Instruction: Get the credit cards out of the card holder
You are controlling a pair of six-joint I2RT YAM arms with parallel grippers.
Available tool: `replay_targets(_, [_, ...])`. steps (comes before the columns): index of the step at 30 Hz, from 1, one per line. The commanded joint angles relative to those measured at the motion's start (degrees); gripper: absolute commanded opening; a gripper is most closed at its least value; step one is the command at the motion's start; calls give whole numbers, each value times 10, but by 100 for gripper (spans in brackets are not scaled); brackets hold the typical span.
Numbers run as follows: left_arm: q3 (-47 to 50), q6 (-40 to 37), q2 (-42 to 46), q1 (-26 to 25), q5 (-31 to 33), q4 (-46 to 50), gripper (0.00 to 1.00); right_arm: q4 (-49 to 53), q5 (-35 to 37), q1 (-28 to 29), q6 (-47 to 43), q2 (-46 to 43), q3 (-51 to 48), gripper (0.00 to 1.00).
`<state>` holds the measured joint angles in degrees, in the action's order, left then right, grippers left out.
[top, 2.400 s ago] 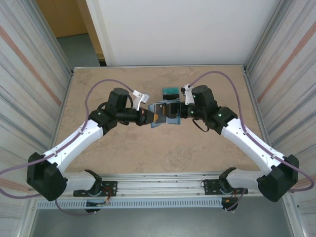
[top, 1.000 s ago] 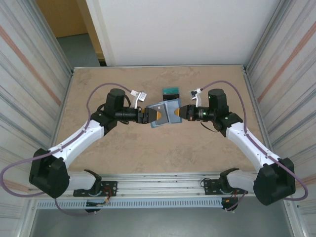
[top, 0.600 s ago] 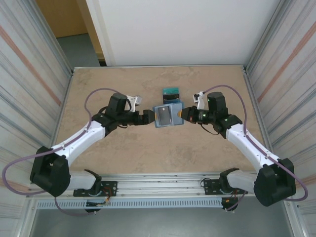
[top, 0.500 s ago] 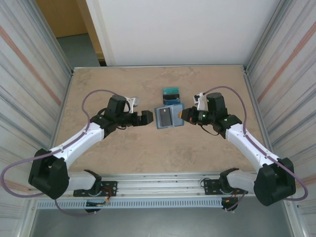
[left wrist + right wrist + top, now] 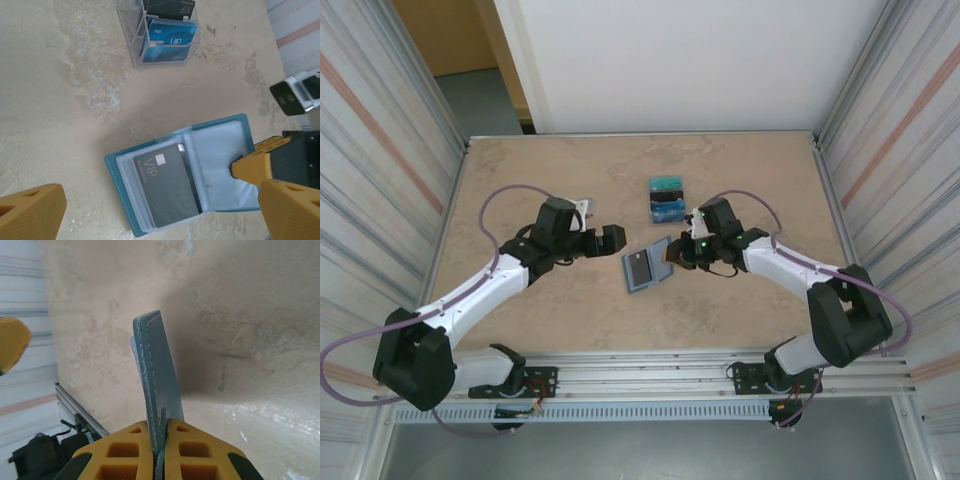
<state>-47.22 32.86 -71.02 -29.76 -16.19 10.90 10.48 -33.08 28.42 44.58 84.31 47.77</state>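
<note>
Centre-left, your left fingers hang released near the open teal-blue soft card holder at frame centre, a black VIP card in its left pocket. Your right fingers clench its right panel; a clear plastic card box stands above it.

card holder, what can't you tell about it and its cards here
- Left wrist: any cards under the black card in the card holder, covered by it.
- Right wrist: holder's inner faces, seen edge-on in the right gripper.
- Left wrist: clear box far cards, cut by top edge.
</note>
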Motion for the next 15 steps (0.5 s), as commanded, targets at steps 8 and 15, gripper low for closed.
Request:
replay_targets(8, [-10,-57,-3,-55,90,11,99,-29,-28,-26,-3,66,18,0])
replay_targets(15, [-28,-83,-42,-90,174,34,99,-6,-38,-48,-29,83,16,8])
